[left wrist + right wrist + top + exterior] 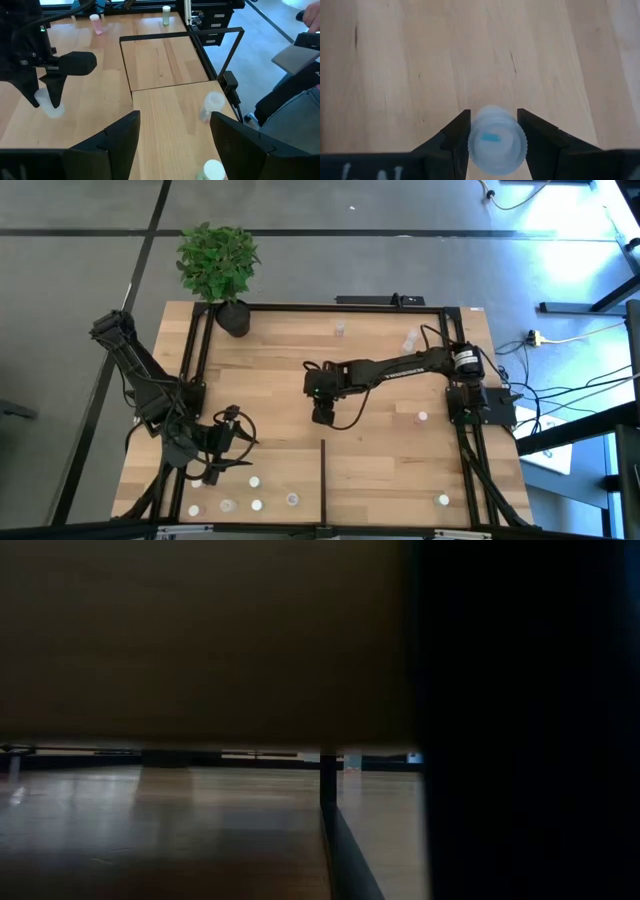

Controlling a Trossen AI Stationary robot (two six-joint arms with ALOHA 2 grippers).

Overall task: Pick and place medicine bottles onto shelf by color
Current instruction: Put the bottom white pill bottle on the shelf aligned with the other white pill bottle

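Blue-marked bottle (pixel 496 145) sits clamped between your right gripper (pixel 325 413) fingers, over mid-shelf (pixel 380 470). You're mid-carry; next, lower it beside matching bottles. Left gripper (pixel 175 137) waits open by the front-left corner.

A pale blue medicine bottle (pixel 496 146) with a ribbed cap is sitting squeezed between the two fingers of the right claw (pixel 495 135), its round top facing the wrist camera. Further bottles are standing upright on the light-wood shelf (pixel 380 470): two clear ones with white caps (pixel 212 105) are lying just ahead of the open left claw (pixel 172 137), and a pink one (pixel 95 23) and a greenish one (pixel 165 15) are standing well beyond it.
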